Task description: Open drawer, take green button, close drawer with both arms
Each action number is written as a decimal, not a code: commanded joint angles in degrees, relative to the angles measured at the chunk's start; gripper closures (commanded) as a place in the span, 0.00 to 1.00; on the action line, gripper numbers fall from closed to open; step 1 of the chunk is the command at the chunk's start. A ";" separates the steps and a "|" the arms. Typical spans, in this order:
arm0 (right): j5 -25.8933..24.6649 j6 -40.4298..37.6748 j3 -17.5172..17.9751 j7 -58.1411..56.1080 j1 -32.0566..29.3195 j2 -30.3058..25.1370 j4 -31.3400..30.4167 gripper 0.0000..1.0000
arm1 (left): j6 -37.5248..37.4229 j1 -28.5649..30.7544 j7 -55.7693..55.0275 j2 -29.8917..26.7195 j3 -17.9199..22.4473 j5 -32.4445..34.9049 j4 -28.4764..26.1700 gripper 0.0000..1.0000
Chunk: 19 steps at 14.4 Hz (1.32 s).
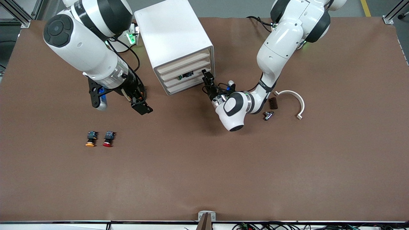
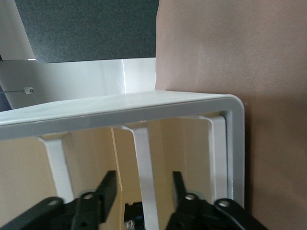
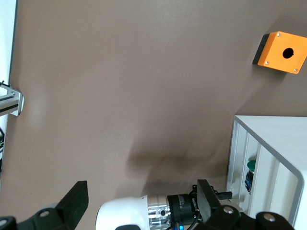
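The white cabinet [image 1: 174, 35] stands at the table's middle, near the robots' bases. Its third drawer [image 1: 175, 82] looks pushed in. The green-capped button [image 1: 186, 76] shows through the slot above that drawer's beige front. My left gripper [image 1: 207, 80] is open and empty, right in front of the drawer fronts at the cabinet's corner. In the left wrist view its fingers [image 2: 108, 189] stand apart before the beige fronts, with the button's dark body [image 2: 134, 214] between them. My right gripper [image 1: 121, 102] is open and empty over bare table beside the cabinet. The right wrist view shows the button's green cap [image 3: 251, 166] inside the cabinet [image 3: 268, 143].
A yellow-capped button [image 1: 90, 139] and a red-capped button [image 1: 108, 139] lie toward the right arm's end, nearer the camera. A white curved clamp [image 1: 292, 99], a dark block [image 1: 273, 103] and a small metal part [image 1: 268, 115] lie by the left arm. An orange box [image 3: 280, 51] sits on the table.
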 commanded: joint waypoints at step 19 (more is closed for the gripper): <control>-9.41 17.16 -0.52 12.95 14.69 2.39 -13.38 0.00 | 2.01 5.02 -0.90 1.61 -0.60 -0.95 1.17 0.86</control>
